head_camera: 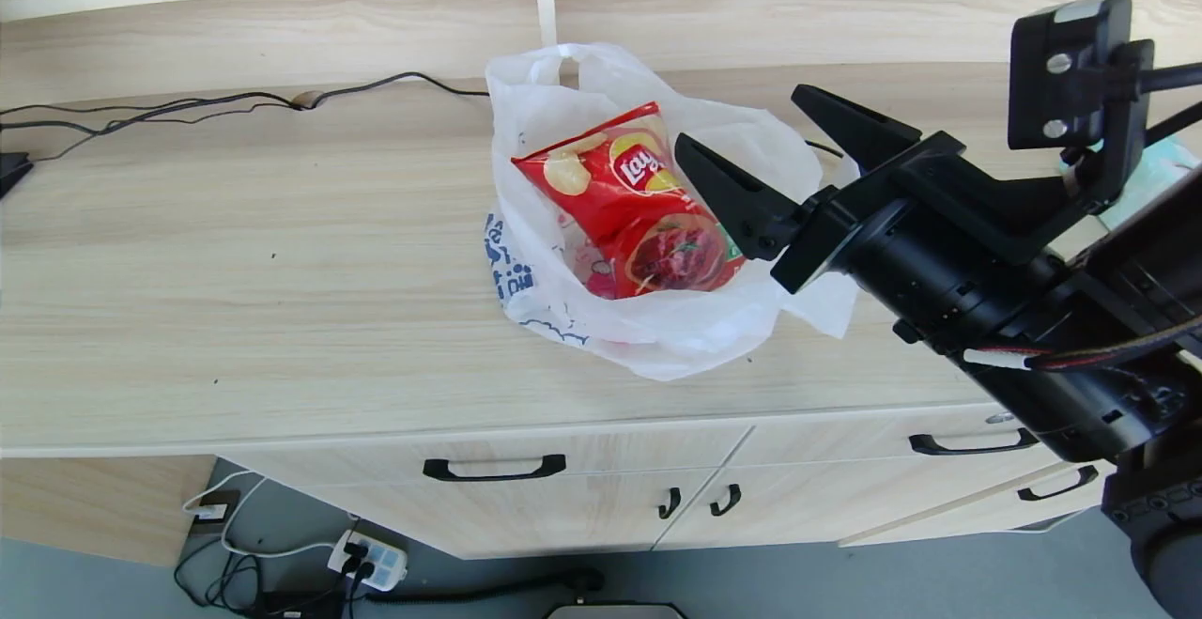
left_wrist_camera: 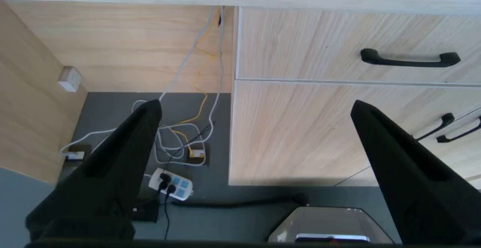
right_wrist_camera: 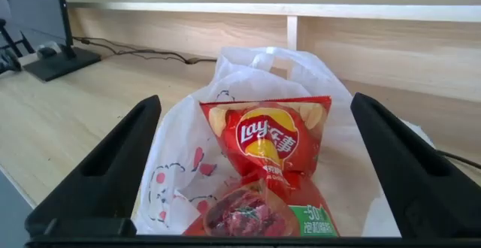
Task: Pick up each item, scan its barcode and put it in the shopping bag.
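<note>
head view: a white shopping bag point(head_camera: 657, 342) lies slumped open on the wooden surface point(head_camera: 235, 271). a red chip packet point(head_camera: 639, 215) rests inside it, face up. the right gripper point(head_camera: 742, 121) hangs over the bag's right side with its jaws wide apart and nothing between them. black cables point(head_camera: 188, 107) trail across the back left of the surface. drawers point(head_camera: 493, 455) with black handles sit below.

left wrist view: the left gripper point(left_wrist_camera: 255, 105) is low in front of the drawers point(left_wrist_camera: 338, 45), jaws apart and empty, with a power strip point(left_wrist_camera: 173, 184) on the floor beyond.

right wrist view: the right gripper's point(right_wrist_camera: 255, 105) spread jaws frame the chip packet point(right_wrist_camera: 267, 165) in the shopping bag point(right_wrist_camera: 173, 173), not touching either.
</note>
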